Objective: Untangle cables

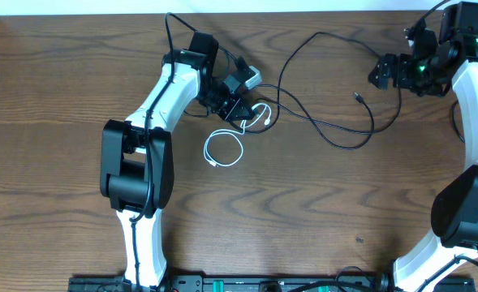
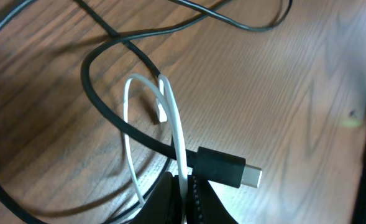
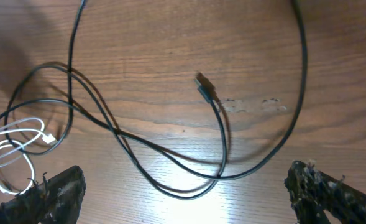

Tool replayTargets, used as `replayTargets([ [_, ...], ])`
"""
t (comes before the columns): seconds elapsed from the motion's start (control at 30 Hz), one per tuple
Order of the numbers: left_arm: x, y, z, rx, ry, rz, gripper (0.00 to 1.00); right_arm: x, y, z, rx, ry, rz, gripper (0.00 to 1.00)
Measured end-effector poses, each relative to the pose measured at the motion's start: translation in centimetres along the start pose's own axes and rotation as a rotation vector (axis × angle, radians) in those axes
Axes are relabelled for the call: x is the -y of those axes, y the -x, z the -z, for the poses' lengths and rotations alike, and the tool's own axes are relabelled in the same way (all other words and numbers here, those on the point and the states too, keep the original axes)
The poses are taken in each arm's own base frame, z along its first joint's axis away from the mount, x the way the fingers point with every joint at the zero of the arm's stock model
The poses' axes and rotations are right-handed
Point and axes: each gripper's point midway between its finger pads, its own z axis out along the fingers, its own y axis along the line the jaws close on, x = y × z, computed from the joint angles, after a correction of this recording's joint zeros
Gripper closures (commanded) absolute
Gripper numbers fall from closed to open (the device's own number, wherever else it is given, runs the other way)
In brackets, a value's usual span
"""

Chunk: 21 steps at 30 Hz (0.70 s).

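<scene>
Your left claw clamped on thin white cable, which loops over thicker black cable near its plug. Your right claw apart, empty.

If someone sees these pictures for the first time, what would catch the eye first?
The left tool is shut on the white cable, pinching it close to where it crosses the black cable beside a black plug. In the overhead view, the black cable sprawls in wide loops over the wooden table toward the right tool, which hangs open, holding nothing.
</scene>
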Motion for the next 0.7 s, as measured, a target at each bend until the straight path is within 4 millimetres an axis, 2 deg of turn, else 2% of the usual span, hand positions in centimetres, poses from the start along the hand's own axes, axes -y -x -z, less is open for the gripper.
replayTargets([
  [0.17,0.5,2.8,2.1,0.062,0.033,0.058,0.92,-0.7,0.1,0.0,0.003,0.031,0.005,0.01],
  [0.23,1.7,4.6,4.3,0.117,0.059,0.045,0.93,-0.9,0.1,0.0,0.005,0.04,0.006,0.01],
  [0.33,4.7,7.4,8.9,0.227,0.109,-0.03,0.93,-1.2,0.3,-0.1,0.011,0.049,0.014,0.01],
  [0.47,9.4,9.7,14.7,0.354,0.165,-0.136,0.93,-2.2,0.3,-0.3,0.01,0.06,0.034,0.01],
  [0.6,13.0,10.6,18.7,0.448,0.202,-0.213,0.93,-3.2,0.3,-0.6,0.009,0.073,0.056,0.01],
  [0.7,14.0,11.7,20.3,0.515,0.22,-0.234,0.92,-3.9,0.3,-0.7,0.008,0.083,0.069,0.01],
])
